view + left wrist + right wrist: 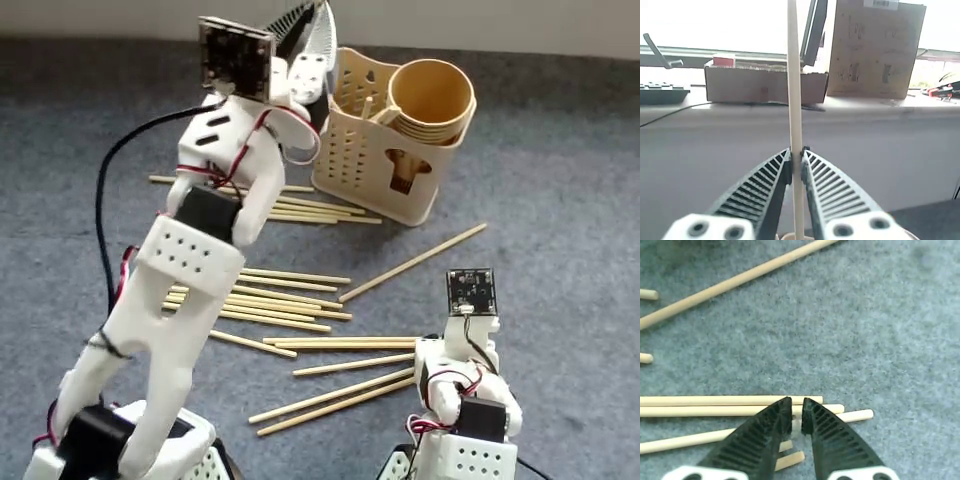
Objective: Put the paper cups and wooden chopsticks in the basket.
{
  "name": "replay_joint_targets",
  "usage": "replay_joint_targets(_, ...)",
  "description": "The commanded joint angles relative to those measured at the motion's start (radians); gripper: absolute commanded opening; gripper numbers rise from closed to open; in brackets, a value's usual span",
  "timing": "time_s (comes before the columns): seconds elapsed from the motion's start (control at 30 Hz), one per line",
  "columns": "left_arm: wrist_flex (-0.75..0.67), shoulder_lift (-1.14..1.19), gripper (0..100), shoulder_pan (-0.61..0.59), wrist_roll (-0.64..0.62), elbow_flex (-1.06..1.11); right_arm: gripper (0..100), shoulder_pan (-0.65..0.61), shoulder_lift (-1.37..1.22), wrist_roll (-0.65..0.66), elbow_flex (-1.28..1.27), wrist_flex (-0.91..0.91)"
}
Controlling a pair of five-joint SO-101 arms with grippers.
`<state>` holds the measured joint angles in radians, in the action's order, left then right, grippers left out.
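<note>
Right wrist view: pale wooden chopsticks [715, 401] lie on the grey carpet [880, 330]. The right end effector [796, 407], open a mere slit, sits over their ends and grips nothing. High view: farther off, stacked paper cups [432, 95] stand inside the perforated cream basket [370, 170]. Left wrist view: the left end effector [796, 156] is clamped on one upright chopstick [794, 75].

End effector [796, 414], barely parted, perhaps touches chopsticks [715, 401].

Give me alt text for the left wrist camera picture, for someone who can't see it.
The left claw is shut on a wooden chopstick, pinched between its ribbed black fingers. Beyond it are a pale wall and a ledge bearing cardboard boxes and a keyboard.
</note>
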<state>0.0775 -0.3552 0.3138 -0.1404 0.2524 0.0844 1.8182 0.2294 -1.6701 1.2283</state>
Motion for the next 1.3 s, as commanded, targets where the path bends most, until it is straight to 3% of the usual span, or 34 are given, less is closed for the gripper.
replay_joint_targets(0.0,-0.021,-0.114,1,-0.012,-0.008,-0.031,4.8,0.012,0.010,0.012,-0.054,-0.028)
replay_joint_targets(0.2,-0.031,-0.064,1,-0.010,-0.008,-0.036,4.8,0.012,0.010,0.012,-0.054,-0.028)
replay_joint_targets(0.5,-0.276,0.088,1,-0.048,-0.002,-0.027,4.8,0.012,0.010,0.012,-0.054,-0.028)
replay_joint_targets(1.03,-0.276,0.124,1,-0.050,-0.002,0.180,4.8,0.012,0.010,0.012,-0.054,-0.028)
replay_joint_targets(1.27,-0.258,0.122,14,-0.067,-0.008,0.282,4.8,0.012,0.010,0.012,-0.054,-0.030)
